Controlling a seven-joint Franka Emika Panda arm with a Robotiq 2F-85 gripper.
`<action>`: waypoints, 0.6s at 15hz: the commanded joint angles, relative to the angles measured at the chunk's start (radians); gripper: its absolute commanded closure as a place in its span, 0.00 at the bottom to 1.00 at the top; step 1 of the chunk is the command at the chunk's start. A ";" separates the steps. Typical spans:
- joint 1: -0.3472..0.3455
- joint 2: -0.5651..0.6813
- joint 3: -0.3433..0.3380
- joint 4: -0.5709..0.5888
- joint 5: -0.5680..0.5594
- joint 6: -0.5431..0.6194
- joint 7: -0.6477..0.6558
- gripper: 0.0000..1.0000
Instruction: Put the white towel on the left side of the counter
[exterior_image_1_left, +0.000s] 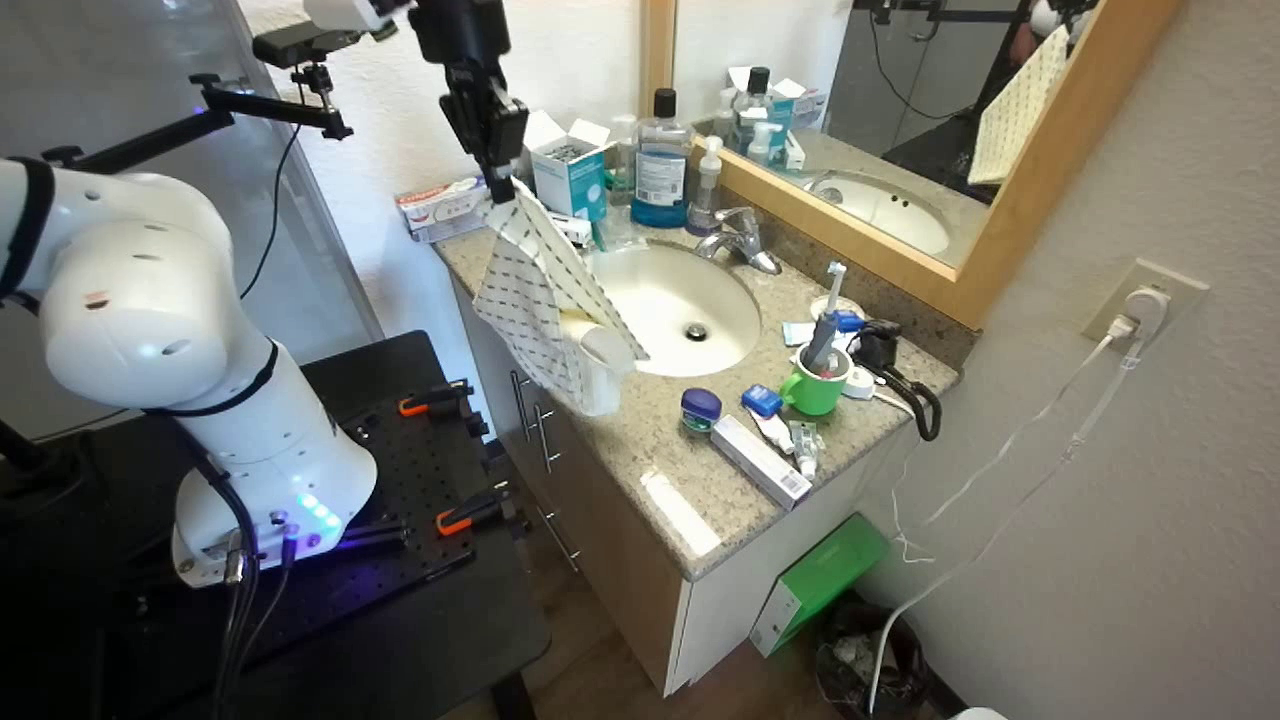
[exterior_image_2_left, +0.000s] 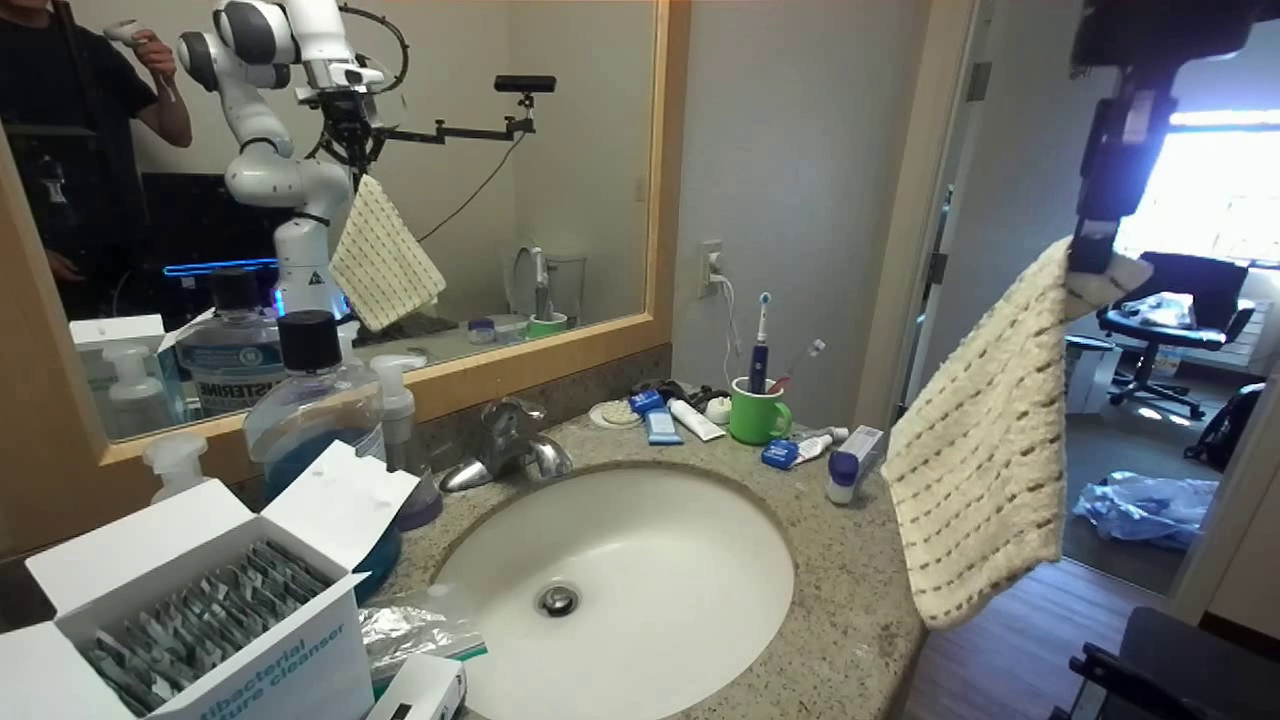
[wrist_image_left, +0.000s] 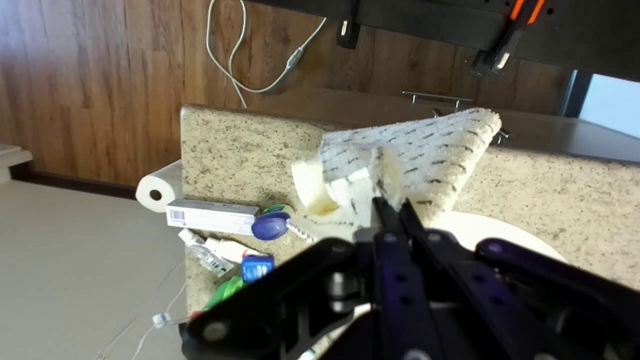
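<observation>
1. The gripper (wrist_image_left: 392, 202) pinches the white towel (exterior_image_2_left: 985, 450), which hangs near the front edge of the desk (exterior_image_1_left: 650, 435).
2. Transport seems the step in hand; placement remains.
3. Next likely calls for lowering it onto the left side, then letting go.

In an exterior view, the camera looks down on the sink (exterior_image_1_left: 690, 285) from high in front, well back. In an exterior view near the sink, the camera stands behind the open box (exterior_image_2_left: 290, 650), facing the green mug (exterior_image_2_left: 755, 412). Both exterior views share all three. The wrist view looks down past the jaws on the table (wrist_image_left: 235, 145) fronting the sink.
</observation>
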 joint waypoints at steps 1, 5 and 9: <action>0.012 -0.079 0.036 0.053 -0.019 -0.089 0.092 0.99; 0.010 -0.128 0.040 0.079 -0.018 -0.128 0.132 0.99; -0.011 -0.126 0.067 0.063 -0.004 -0.082 0.255 0.99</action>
